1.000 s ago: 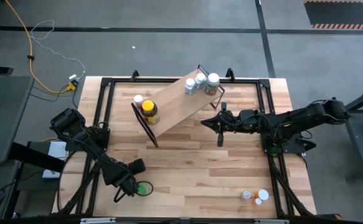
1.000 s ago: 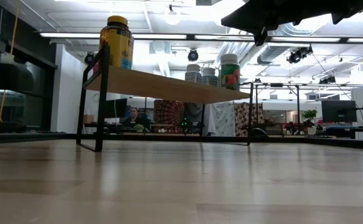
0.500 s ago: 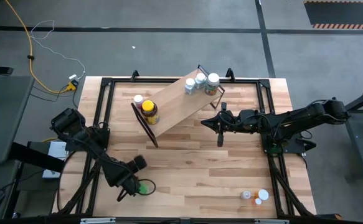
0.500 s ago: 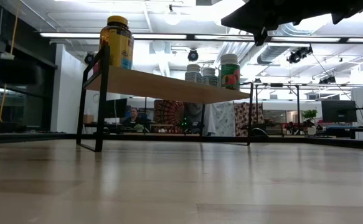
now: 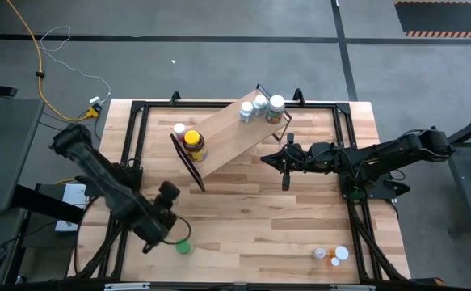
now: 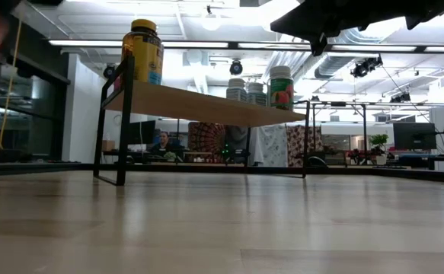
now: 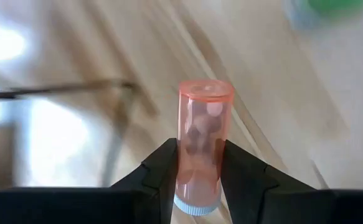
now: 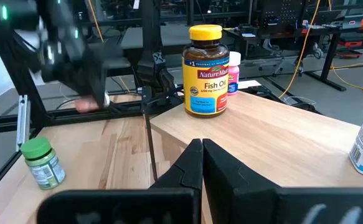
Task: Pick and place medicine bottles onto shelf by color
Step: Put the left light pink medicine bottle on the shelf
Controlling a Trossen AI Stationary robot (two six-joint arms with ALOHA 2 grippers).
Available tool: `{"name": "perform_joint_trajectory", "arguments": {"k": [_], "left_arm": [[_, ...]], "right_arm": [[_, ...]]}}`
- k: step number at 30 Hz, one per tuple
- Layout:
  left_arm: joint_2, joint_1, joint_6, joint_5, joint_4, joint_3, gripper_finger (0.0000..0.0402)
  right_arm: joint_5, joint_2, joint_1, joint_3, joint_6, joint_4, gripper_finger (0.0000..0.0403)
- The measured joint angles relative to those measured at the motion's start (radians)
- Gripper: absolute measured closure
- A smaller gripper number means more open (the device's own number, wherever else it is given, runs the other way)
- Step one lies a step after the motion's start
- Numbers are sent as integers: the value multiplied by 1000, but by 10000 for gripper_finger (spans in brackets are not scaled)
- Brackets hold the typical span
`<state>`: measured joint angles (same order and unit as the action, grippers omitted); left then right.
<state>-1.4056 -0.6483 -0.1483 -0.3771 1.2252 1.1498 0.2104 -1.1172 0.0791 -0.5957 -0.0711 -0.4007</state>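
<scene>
Currently left end effector clamps a translucent orange pill vial, above the tabletop's near-left corner — green bottle below it. Right end effector clenched, empty, beside the light-wood shelf.

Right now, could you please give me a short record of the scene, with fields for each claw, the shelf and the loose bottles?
left claw: shut on a small orange vial with pills inside, near the table's front left
right claw: shut, empty, beside the shelf's right end
shelf: light-wood board lying diagonally on the table's far half
on shelf: fish oil jar with yellow lid at one end, three white-capped bottles at the other
loose: green bottle on the table by the left claw; small bottles at front right
</scene>
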Motion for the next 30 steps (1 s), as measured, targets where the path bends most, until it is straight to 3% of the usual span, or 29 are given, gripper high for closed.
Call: {"name": "perform_joint_trajectory", "arguments": {"k": [3, 6, 10, 18, 25, 30], "left_arm": [[106, 1, -13, -145, -98, 17, 302], [207, 10, 59, -277, -295, 9, 301], [312, 56, 223, -287, -613, -26, 300], [384, 261, 433, -14, -1258, -215, 300], [298, 474, 363, 290, -1829, -457, 300], [179, 551, 295, 354, -2254, -545, 300]], "right_arm": [[0, 0, 0, 0, -4, -6, 402], [0, 0, 0, 0, -8, -15, 402], [0, 0, 0, 0, -8, -23, 402], [0, 0, 0, 0, -8, -23, 402], [-25, 0, 0, 0, -8, -31, 402], [-29, -10, 0, 0, 11, -87, 402]]}}
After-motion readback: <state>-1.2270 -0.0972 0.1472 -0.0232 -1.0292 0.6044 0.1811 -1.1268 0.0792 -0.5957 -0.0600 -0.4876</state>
